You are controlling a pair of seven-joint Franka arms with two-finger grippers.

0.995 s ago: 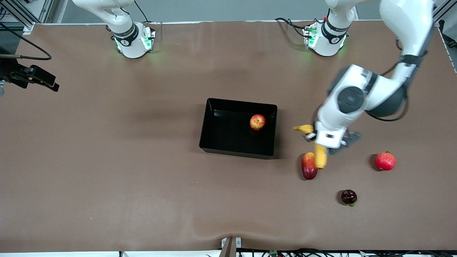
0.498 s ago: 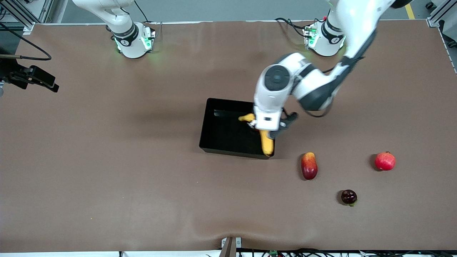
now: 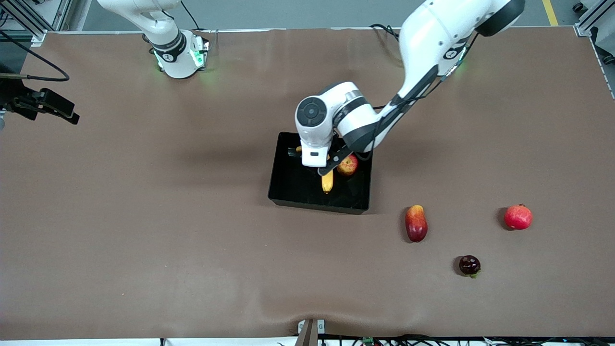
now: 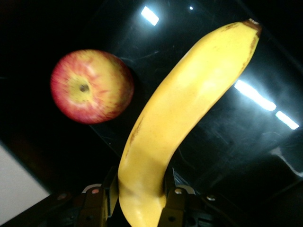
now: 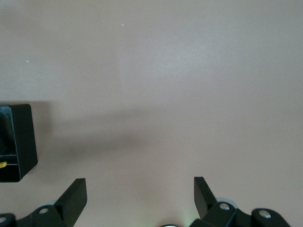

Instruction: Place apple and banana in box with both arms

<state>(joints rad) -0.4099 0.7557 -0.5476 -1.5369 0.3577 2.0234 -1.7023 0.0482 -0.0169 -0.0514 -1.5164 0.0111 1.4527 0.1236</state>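
The black box (image 3: 317, 205) stands mid-table. The apple (image 3: 348, 165), red with yellow patches, lies inside it toward the left arm's end, and shows in the left wrist view (image 4: 90, 87). My left gripper (image 3: 321, 164) is over the box, shut on the yellow banana (image 3: 327, 182). In the left wrist view the fingers (image 4: 177, 208) clamp the banana (image 4: 189, 104) around its middle above the glossy box floor (image 4: 236, 146), beside the apple. My right gripper (image 5: 139, 189) is open and empty over bare table. A corner of the box (image 5: 21, 142) shows in its view.
An oblong red-yellow fruit (image 3: 416, 223), a pink-red round fruit (image 3: 518, 216) and a dark purple fruit (image 3: 469, 265) lie on the table toward the left arm's end, nearer the front camera than the box. A black device (image 3: 43, 103) juts in at the right arm's end.
My left arm has carried the banana from above the oblong fruit to over the box's interior, beside the apple. The loose fruits have not moved.
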